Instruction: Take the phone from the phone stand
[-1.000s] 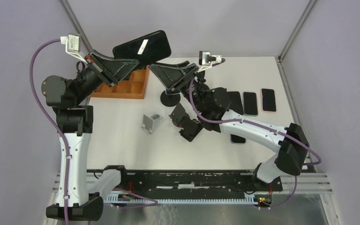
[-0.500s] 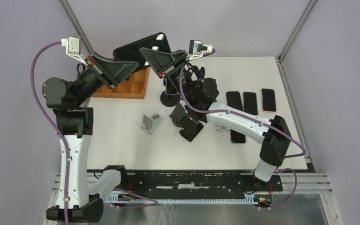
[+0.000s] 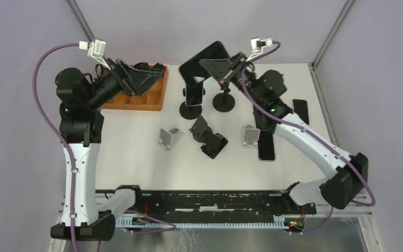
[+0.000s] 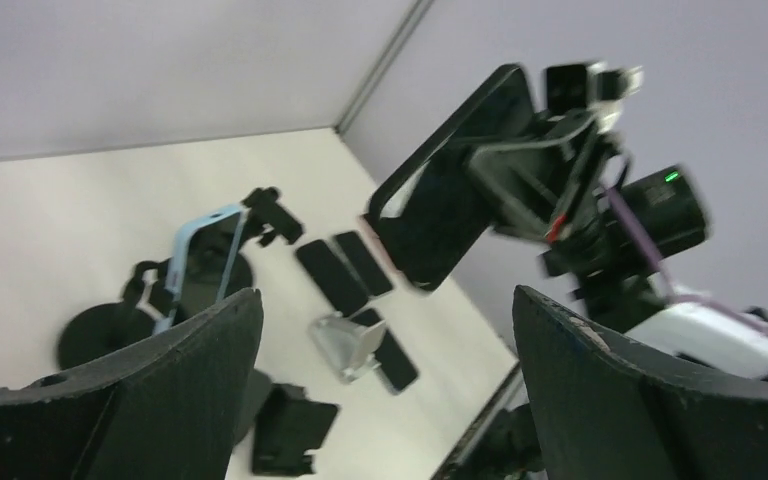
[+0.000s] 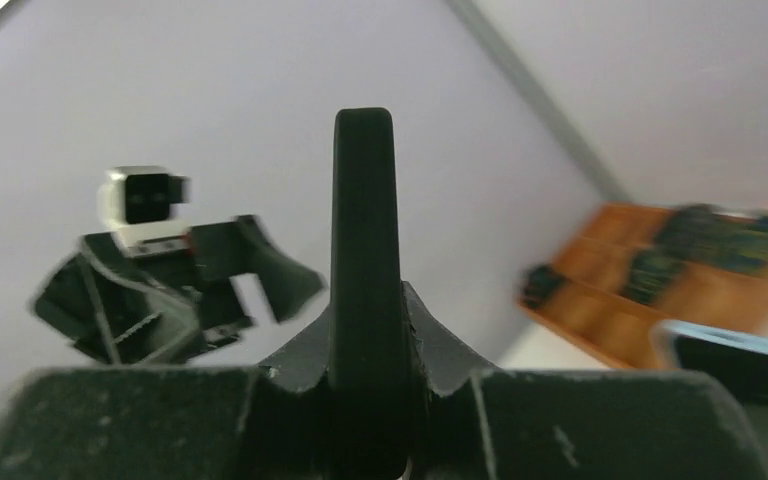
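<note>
From above: the right gripper is clamped on the black phone, held high and tilted. The round-based stand just below it is bare, so the lift looks done. Best now to hold the squeeze firm and carry the phone level to open table. Below and to the left of that gripper, a blue-cased phone sits on its own stand; a swing that way risks a knock. The left gripper hovers over the wooden tray.

Left wrist view: its fingers are spread wide with nothing between them — beyond them, flat phones and a silver stand crowd the set-down area.

Right wrist view: the black phone is edge-on, pinched dead centre between the fingers.
</note>
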Motion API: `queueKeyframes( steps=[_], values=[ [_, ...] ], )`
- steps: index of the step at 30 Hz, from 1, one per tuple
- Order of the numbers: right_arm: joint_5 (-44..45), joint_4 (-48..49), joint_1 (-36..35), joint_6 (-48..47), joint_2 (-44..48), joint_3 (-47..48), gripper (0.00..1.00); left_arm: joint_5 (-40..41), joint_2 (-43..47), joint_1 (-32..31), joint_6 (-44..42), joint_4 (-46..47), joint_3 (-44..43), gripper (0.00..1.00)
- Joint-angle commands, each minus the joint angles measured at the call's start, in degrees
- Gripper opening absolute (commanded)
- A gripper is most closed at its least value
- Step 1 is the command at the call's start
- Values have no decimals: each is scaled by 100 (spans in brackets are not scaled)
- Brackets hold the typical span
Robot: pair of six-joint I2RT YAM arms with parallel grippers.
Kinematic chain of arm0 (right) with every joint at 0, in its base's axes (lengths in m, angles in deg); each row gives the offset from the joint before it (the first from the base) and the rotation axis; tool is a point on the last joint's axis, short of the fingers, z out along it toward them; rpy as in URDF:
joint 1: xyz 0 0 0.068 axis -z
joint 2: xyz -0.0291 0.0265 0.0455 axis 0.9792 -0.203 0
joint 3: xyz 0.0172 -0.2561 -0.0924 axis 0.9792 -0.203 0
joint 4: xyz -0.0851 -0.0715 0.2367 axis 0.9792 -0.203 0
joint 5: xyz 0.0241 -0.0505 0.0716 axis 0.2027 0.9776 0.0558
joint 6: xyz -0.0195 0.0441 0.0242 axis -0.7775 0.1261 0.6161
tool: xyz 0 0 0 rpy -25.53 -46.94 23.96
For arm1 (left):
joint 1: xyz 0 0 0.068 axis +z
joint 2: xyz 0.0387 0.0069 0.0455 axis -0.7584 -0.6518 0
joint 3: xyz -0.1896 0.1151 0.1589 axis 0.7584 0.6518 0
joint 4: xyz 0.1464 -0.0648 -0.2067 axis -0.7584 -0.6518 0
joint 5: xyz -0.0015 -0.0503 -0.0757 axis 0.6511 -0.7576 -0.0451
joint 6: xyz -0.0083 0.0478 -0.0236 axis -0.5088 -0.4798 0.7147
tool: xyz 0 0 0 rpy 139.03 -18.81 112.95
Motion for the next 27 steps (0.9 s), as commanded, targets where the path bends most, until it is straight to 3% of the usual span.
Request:
queueKeyframes(
  steps=[1, 3, 6, 10, 14, 20, 27],
  values=[
    [-1331, -2988, 1238, -1312, 1195, 242, 0, 454, -95, 10, -2350, -1552, -397, 100],
    [-1475, -5067, 1846, -2173, 1366, 624, 0, 623, -180, 14, -2815, -1888, -508, 100],
    [-1295, -7387, 2705, -3432, 1516, 1018, 0, 675, -495, 14, -3422, -2526, -961, 100],
    [-104, -8819, 3220, -4340, 1834, 1141, 0, 778, -1053, 14, -4093, -3431, -1575, 100],
    [1203, -9260, 3228, -4651, 1896, 580, 0, 846, -1293, 11, -4561, -3652, -1675, 100],
    [1625, -9071, 3232, -4822, 1454, -820, 0, 866, -1592, 14, -4687, -3787, -1828, 100],
    [2435, -9138, 2988, -4986, 489, -1147, 0, 912, -2083, 13, -4942, -4358, -2387, 100]
  ],
)
